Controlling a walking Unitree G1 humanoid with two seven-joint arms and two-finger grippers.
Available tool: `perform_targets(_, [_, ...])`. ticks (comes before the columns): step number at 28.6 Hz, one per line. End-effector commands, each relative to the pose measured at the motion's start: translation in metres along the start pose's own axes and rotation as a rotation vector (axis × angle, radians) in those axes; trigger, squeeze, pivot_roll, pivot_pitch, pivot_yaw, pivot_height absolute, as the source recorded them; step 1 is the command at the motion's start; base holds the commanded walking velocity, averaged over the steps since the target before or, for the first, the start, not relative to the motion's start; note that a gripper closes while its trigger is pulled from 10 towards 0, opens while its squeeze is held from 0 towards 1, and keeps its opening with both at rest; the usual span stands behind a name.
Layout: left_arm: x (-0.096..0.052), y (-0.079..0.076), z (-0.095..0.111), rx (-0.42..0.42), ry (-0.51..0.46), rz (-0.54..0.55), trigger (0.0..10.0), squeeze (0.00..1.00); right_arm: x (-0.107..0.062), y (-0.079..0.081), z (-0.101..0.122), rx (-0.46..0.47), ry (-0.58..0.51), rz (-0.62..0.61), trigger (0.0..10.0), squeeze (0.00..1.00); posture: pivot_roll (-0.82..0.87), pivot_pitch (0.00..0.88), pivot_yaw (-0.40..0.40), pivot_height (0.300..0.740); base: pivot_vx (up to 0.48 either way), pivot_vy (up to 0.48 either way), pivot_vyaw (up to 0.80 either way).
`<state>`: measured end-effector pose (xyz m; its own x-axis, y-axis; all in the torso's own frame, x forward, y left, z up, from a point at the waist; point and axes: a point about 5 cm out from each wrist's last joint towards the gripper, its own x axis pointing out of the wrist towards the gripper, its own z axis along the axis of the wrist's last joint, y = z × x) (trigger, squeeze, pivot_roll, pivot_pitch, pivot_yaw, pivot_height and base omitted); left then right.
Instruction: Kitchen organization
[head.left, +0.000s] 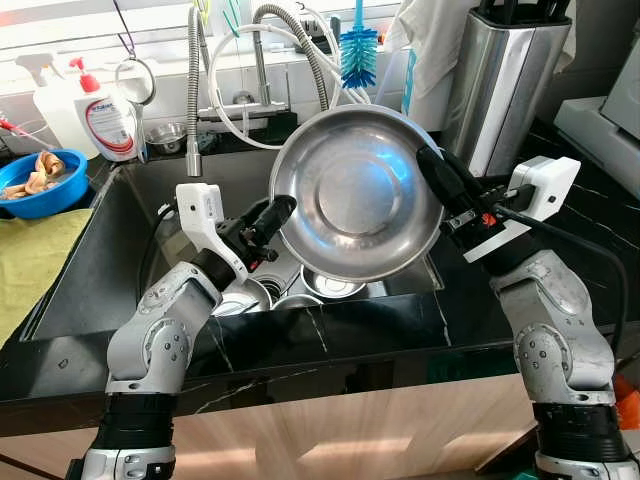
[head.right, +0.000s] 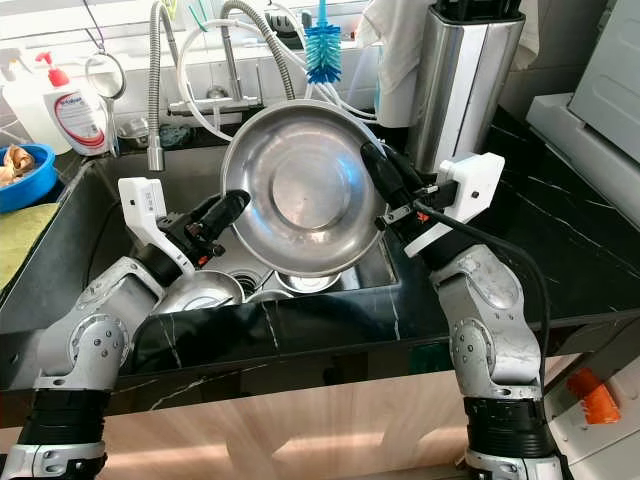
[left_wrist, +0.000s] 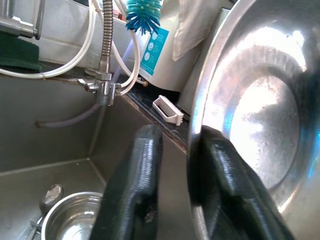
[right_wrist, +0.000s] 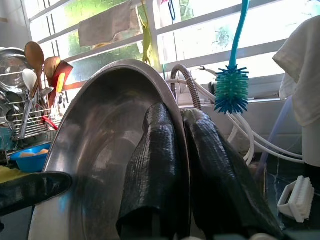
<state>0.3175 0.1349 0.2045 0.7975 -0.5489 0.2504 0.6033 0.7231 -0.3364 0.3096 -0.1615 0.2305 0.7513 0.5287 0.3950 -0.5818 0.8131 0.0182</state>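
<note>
Because the sink (head.left: 110, 250) is deep and has a few bowls in it, we hold the big steel bowl (head.left: 355, 195) up above it, away from the black worktop (head.left: 330, 330). It stands on its edge, and its hollow side faces us. It is round, so no side is longer. Our right gripper (head.left: 432, 172) pinches its rim tight. Our left gripper (head.left: 275, 215) has one finger on each side of the other rim.

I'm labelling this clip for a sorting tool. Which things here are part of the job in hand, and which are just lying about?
In the job:
steel bowl, held up over the sink
left gripper and right gripper, each clamped on its rim

Lying about:
soap bottle
blue bowl
bottle brush
knife block
</note>
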Motion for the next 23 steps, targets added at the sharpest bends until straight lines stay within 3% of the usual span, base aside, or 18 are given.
perform_targets(1, [-0.003, 0.01, 0.007, 0.031, -0.02, 0.046, 0.0, 0.0, 0.003, -0.003, 0.006, -0.019, -0.017, -0.008, 10.0, 0.0, -0.06, 0.0, 0.042, 0.74, 0.0, 0.0, 0.0])
perform_targets(19, [0.0, 0.009, 0.015, 0.03, -0.056, 0.035, 0.0, 0.0, 0.003, -0.015, 0.001, -0.001, 0.005, -0.09, 10.0, 0.0, -0.05, 0.0, 0.036, 0.74, 0.0, 0.0, 0.0])
perform_targets(20, [0.0, 0.01, 0.015, 0.03, -0.057, 0.036, 0.0, 0.0, 0.003, -0.015, 0.001, 0.005, 0.003, -0.091, 10.0, 0.22, -0.05, 0.0, 0.037, 0.74, 0.0, 0.0, 0.0])
perform_targets(21, [0.0, 0.01, 0.016, 0.03, -0.058, 0.037, 0.0, 0.0, 0.003, -0.015, 0.001, 0.009, 0.002, -0.091, 10.0, 1.0, -0.05, 0.0, 0.037, 0.74, 0.0, 0.0, 0.0])
perform_targets(23, [0.0, 0.01, 0.016, 0.03, -0.06, 0.039, 0.0, 0.0, 0.004, -0.015, 0.002, 0.015, -0.003, -0.09, 10.0, 1.0, -0.05, 0.0, 0.038, 0.74, 0.0, 0.0, 0.0])
